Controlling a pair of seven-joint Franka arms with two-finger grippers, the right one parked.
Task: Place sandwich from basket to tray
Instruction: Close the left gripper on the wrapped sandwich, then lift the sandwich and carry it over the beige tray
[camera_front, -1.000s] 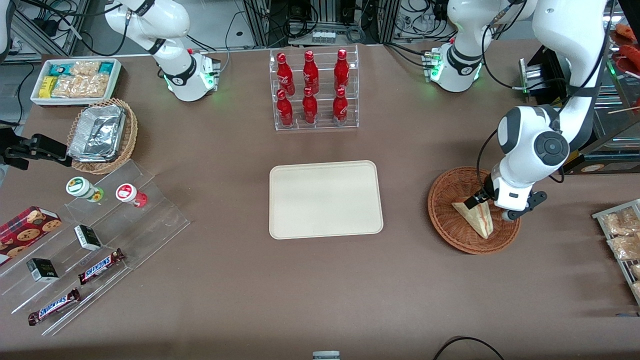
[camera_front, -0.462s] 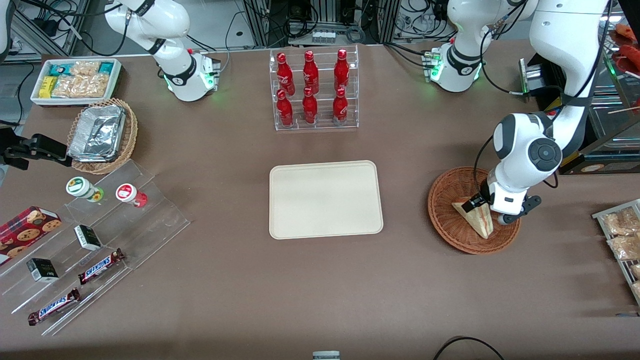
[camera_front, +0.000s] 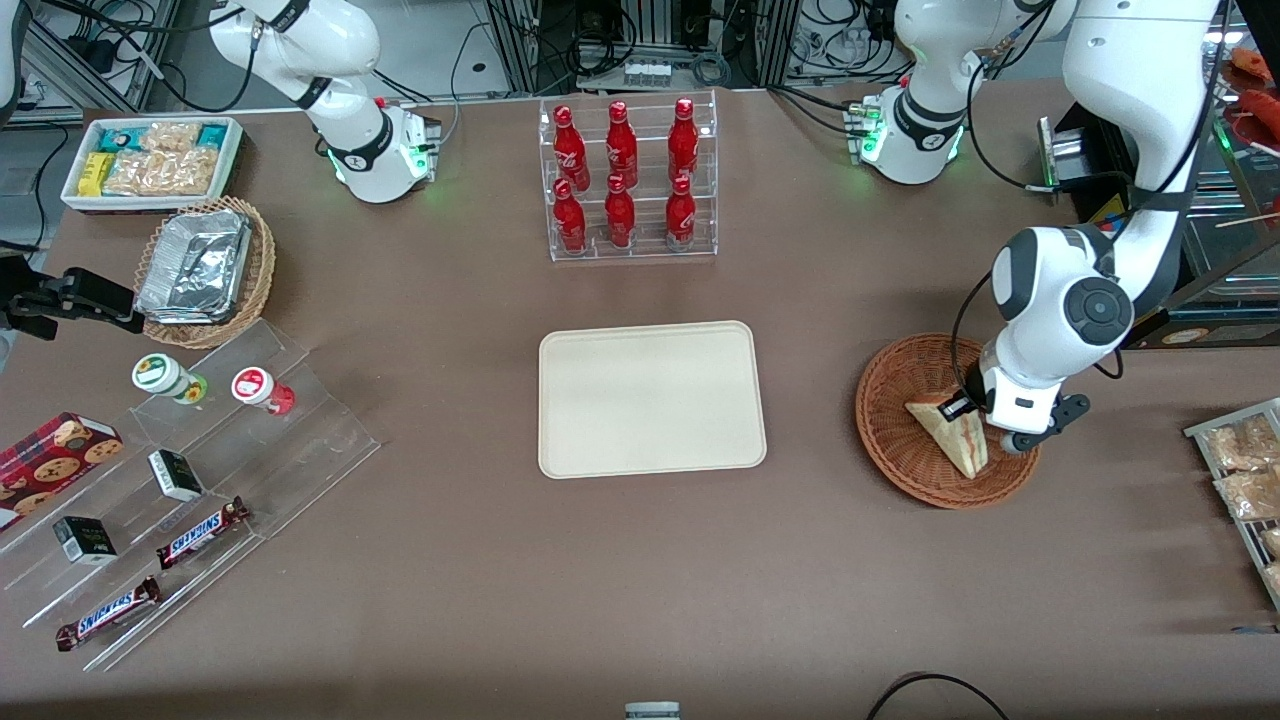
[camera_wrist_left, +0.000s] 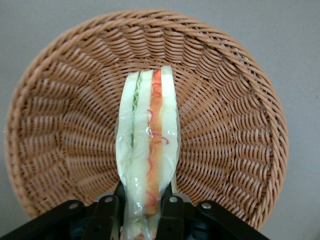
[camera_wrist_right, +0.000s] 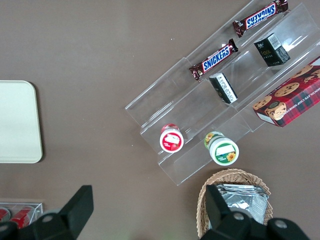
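Observation:
The sandwich (camera_front: 955, 435), a wrapped pale wedge with red and green filling on its edge, stands on edge in the reddish-brown wicker basket (camera_front: 895, 450) toward the working arm's end of the table. My left gripper (camera_front: 975, 415) is over the basket and shut on the sandwich's end. In the left wrist view the black fingers (camera_wrist_left: 170, 212) press both faces of the sandwich (camera_wrist_left: 148, 150) above the basket's floor (camera_wrist_left: 225, 135). The cream tray (camera_front: 650, 398) lies bare at the table's middle, beside the basket.
A clear rack of red bottles (camera_front: 625, 180) stands farther from the front camera than the tray. Bagged pastries (camera_front: 1245, 470) lie on a rack beside the basket. Toward the parked arm's end are a foil-tray basket (camera_front: 205, 270), a snack bin (camera_front: 150, 160) and stepped acrylic shelves (camera_front: 190, 500).
The gripper's fingers have closed on the sandwich. The wrist barely moved, and the sandwich stayed in the basket.

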